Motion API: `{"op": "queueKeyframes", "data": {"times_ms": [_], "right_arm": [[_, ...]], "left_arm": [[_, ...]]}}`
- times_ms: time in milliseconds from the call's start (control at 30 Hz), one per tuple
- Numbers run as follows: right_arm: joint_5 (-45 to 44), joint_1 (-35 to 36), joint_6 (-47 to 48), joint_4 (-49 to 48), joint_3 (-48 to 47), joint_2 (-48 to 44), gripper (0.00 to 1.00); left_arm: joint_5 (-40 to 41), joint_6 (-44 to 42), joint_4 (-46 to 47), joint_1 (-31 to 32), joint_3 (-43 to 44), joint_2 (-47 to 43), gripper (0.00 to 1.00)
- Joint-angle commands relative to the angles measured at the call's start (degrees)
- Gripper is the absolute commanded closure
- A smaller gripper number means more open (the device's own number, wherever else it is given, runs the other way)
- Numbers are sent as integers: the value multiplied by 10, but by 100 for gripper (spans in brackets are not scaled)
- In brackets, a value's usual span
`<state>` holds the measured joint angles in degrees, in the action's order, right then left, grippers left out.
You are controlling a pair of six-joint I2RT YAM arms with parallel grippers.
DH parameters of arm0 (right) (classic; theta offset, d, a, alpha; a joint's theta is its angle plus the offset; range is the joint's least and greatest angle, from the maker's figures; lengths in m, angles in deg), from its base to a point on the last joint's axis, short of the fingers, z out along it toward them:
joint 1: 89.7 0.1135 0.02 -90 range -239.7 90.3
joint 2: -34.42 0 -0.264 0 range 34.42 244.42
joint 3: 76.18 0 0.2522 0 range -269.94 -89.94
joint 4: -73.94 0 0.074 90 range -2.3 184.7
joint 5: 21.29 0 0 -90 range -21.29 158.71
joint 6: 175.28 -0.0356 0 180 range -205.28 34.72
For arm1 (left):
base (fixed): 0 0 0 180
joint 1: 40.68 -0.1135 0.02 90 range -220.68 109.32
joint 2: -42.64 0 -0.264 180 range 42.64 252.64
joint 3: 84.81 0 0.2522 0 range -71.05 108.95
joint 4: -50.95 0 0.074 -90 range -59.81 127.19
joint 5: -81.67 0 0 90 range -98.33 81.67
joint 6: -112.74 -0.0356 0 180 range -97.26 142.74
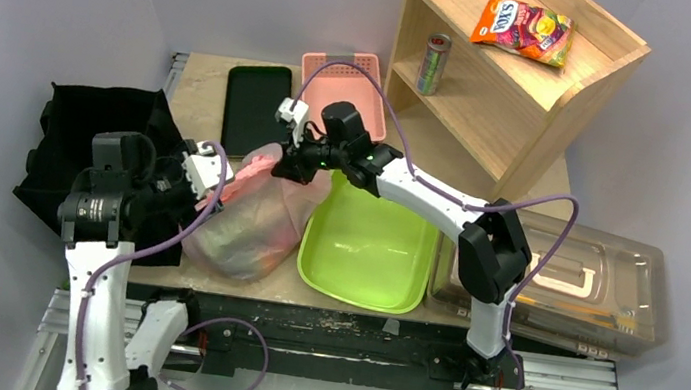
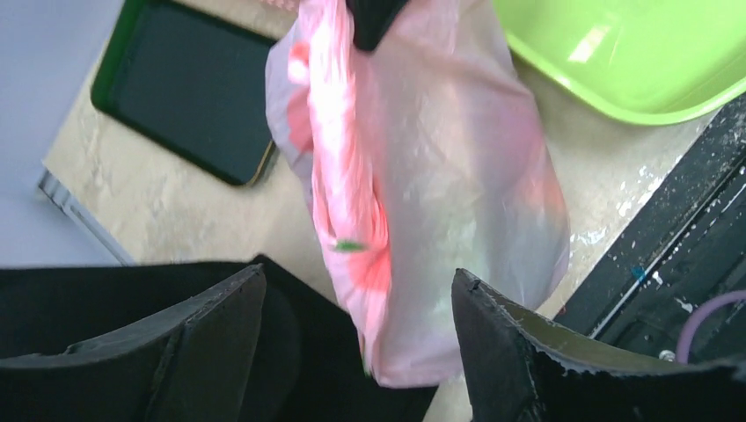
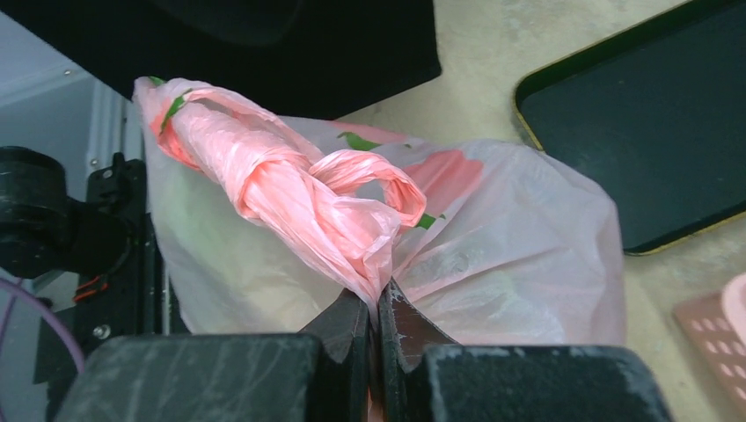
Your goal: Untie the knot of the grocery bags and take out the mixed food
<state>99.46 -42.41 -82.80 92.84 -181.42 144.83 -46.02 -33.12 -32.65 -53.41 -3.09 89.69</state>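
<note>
Right wrist view showed the right pincer (image 3: 378,303) pressed together on the twisted handle of the grocery bag (image 3: 510,264), just below the knot (image 3: 317,189), which was not yet undone. The bag sat on the bench (image 2: 176,211) beside the green tub (image 1: 370,244). The left pincer (image 2: 356,277) stood spread near the bag, holding nothing. Untying was the step in hand; next, the left would likely need to pinch the other loop and pull against the right.

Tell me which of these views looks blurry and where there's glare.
Left wrist view: the pink bag is smeared and soft, with a bright glare patch on the green tub. Right wrist view: the knot is crisp. Top view: evenly lit, sharp, only faint sheen inside the tub.
</note>
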Motion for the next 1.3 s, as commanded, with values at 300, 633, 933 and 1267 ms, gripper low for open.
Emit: {"op": "queueKeyframes", "data": {"times_ms": [300,633,933,1267], "right_arm": [[63,10,-28,-7,-24,-14,100],[48,-34,18,23,11,-40,100],[44,-49,33,28,21,-47,100],[27,-4,34,-27,-28,-47,14]], "left_arm": [[229,113,179,187,-59,101,30],[257,2,51,38,-88,21,96],[149,-48,-30,-52,-57,-2,98],[-71,66,-49,-55,35,46,91]]}}
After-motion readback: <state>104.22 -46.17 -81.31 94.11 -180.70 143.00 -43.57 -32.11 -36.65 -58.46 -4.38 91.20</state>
